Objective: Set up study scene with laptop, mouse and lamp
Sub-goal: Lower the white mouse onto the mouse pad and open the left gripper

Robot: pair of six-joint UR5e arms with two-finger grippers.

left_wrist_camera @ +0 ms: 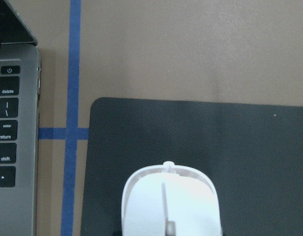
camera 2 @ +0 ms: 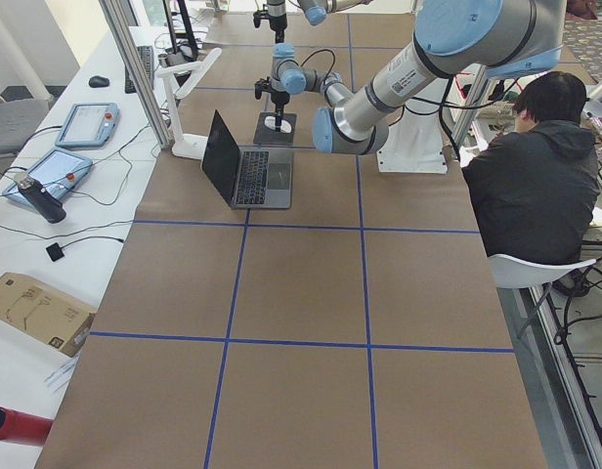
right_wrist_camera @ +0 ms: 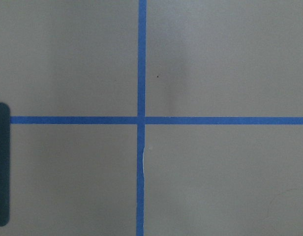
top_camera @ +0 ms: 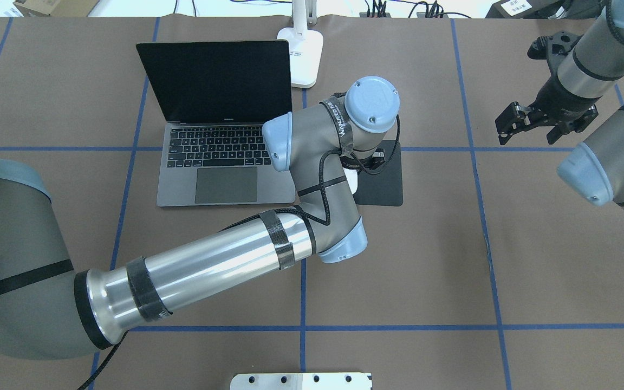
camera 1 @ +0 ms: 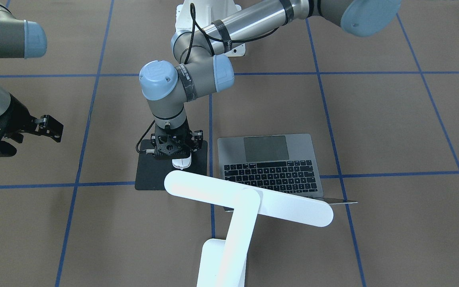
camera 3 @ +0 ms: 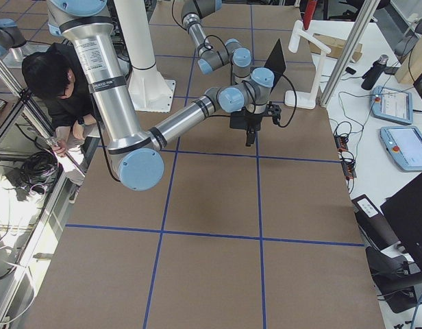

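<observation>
the laptop [top_camera: 225,173] stands open on the table, its side edge just beside the black mat [top_camera: 385,184]; a sideways drift of the left arm could knock it. the lamp [camera 1: 249,203] stands by the screen's corner with its bar head raised near both, so i judge a careless lift of the wrist might clip it. the right gripper [top_camera: 527,135] hangs spread and empty, well apart. the left gripper [camera 1: 173,151] is low over the mat, right above the mouse [left_wrist_camera: 170,201]; whether it pinches it i cannot tell. the mouse lies on the mat's laptop-side part, and dragged or let go askew, its glossy shell could slide off.
</observation>
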